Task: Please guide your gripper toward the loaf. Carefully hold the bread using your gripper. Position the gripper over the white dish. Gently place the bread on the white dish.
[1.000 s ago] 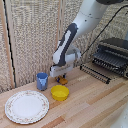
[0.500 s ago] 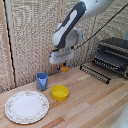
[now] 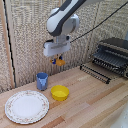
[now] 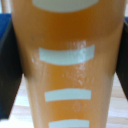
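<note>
My gripper (image 3: 59, 61) hangs high over the wooden table, shut on the small orange-brown bread (image 3: 60, 62), which pokes out between the blue tips. In the wrist view the bread (image 4: 67, 60) fills the picture, orange with pale stripes, with the dark fingers (image 4: 10, 75) on both sides of it. The white dish (image 3: 27, 106), round with a brownish floral rim, lies on the table at the exterior view's lower left, well below and to the left of the gripper.
A yellow bowl (image 3: 60, 92) sits on the table below the gripper. A blue cup (image 3: 42, 80) stands just behind and left of it. A black toaster oven (image 3: 113, 53) with a pulled-out rack (image 3: 98, 71) stands at the exterior view's right. A woven screen forms the back.
The arm has risen from near the tabletop and shifted toward the exterior view's left, carrying the bread up with it.
</note>
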You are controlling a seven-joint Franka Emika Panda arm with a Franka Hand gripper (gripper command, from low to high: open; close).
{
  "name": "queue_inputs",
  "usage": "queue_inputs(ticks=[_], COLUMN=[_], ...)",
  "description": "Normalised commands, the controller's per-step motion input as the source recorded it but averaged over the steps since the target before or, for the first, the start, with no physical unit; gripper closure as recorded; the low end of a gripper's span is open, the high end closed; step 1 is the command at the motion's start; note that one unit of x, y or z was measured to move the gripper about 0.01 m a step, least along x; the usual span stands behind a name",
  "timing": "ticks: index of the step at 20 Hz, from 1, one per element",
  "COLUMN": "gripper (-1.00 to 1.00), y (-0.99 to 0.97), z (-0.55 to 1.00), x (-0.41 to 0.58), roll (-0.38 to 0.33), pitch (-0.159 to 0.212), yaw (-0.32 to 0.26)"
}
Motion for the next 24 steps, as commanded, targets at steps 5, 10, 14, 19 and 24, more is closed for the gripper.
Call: queue_inputs(ticks=[5,10,14,19,24], gripper=[1.00,1.00,1.00,1.00,1.00], y=[0.97,1.00,1.00,0.95,0.53], z=[0.06,-0.02,-0.17,-0.40,-0.47], x=[0.000,0.000,0.000,0.041,0.194], roll=[-0.030,-0.038,-0.044,-0.078,-0.056], pitch=[0.086,0.097,0.076,0.040,-0.001], yaw=[0.000,0.000,0.000,0.001,0.008])
